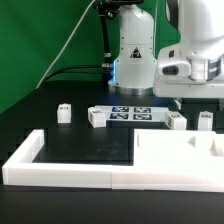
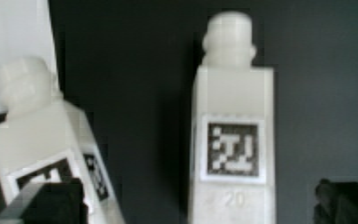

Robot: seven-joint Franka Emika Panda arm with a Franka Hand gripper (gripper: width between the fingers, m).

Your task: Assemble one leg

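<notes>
In the exterior view, several small white legs stand on the black table: two at the left (image 1: 63, 112) (image 1: 95, 117) and two at the right (image 1: 177, 120) (image 1: 205, 120). My gripper (image 1: 192, 98) hangs just above the right pair. In the wrist view, one leg (image 2: 234, 120) with a square tag numbered 20 lies between my dark fingertips (image 2: 350, 200). A second leg (image 2: 43, 130) lies beside it, by the other fingertip. The gripper (image 2: 197, 205) is open and holds nothing.
The marker board (image 1: 132, 114) lies at the table's middle back. The long white L-shaped border wall (image 1: 60, 165) runs along the front. The large flat white panel (image 1: 180, 155) lies at the exterior view's right, just in front of the right legs.
</notes>
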